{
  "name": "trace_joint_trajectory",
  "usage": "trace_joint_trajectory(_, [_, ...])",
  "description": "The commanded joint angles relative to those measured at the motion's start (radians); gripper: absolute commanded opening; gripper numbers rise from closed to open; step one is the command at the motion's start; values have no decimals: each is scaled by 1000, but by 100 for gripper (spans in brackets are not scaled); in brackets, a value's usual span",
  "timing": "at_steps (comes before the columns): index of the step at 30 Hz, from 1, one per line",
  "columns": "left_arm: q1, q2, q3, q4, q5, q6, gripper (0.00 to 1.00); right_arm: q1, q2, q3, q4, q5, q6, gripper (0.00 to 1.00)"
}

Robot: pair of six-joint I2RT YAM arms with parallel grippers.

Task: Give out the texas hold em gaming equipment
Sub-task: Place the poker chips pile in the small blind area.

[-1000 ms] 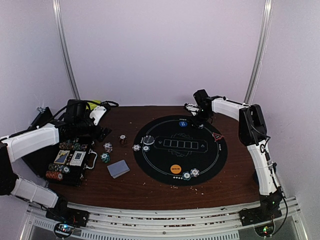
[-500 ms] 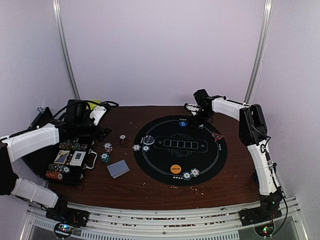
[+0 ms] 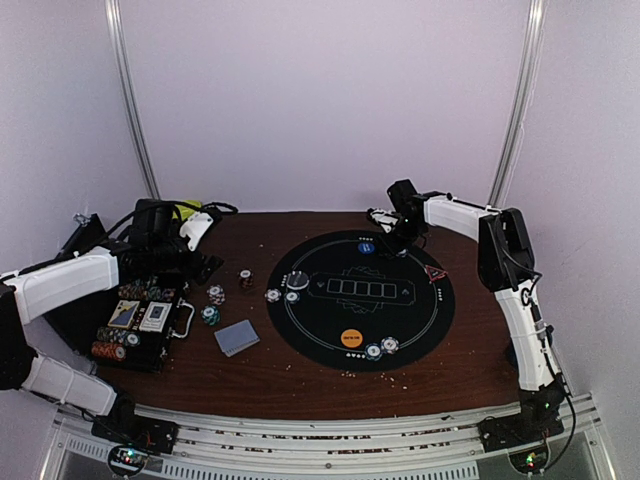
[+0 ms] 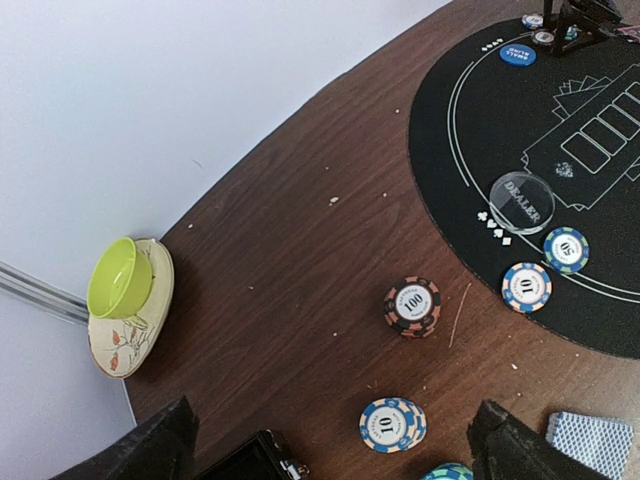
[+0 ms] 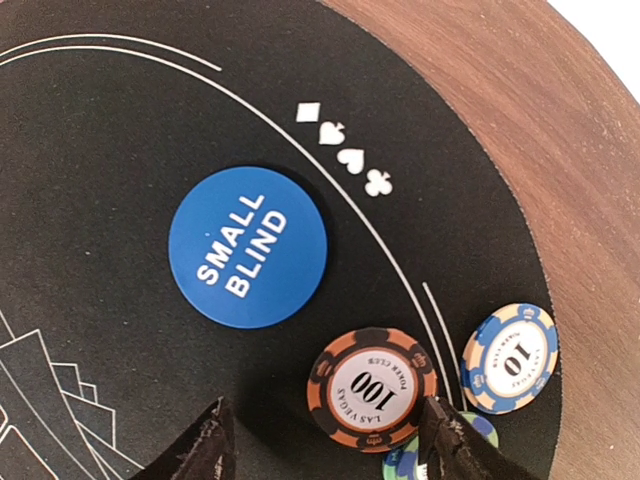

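Observation:
My left gripper (image 3: 203,264) (image 4: 340,455) is open and empty over the bare wood, with a blue "10" chip stack (image 4: 393,424) lying between its fingertips. A black-orange "100" stack (image 4: 412,306) lies beyond it. A teal chip (image 3: 210,315) and the card deck (image 3: 237,337) lie close by. My right gripper (image 3: 396,240) (image 5: 325,450) is open at the mat's far edge. A "100" chip (image 5: 372,388) lies flat between its fingers, beside a blue "10" chip (image 5: 510,357) and the blue SMALL BLIND disc (image 5: 248,246). The clear dealer disc (image 4: 522,201) and the orange disc (image 3: 351,338) sit on the mat.
The round black mat (image 3: 400,320) holds two chips at its left edge (image 3: 280,296) and two at its near edge (image 3: 381,348). The open black chip case (image 3: 140,325) lies at the left. A green cup on a saucer (image 4: 120,280) stands at the far left.

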Motion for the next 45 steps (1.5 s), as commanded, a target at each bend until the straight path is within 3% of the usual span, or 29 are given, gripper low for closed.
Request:
trace_joint_trajectory(1, [7, 7, 0, 44, 6, 3, 98, 0, -41, -6, -22, -36, 9, 65])
trace_joint_trajectory(14, [7, 12, 0, 43, 7, 3, 98, -9, -45, -12, 12, 34, 34, 69])
trace_joint_trajectory(45, [8, 14, 0, 43, 7, 4, 98, -9, 12, 15, -29, -61, 32, 71])
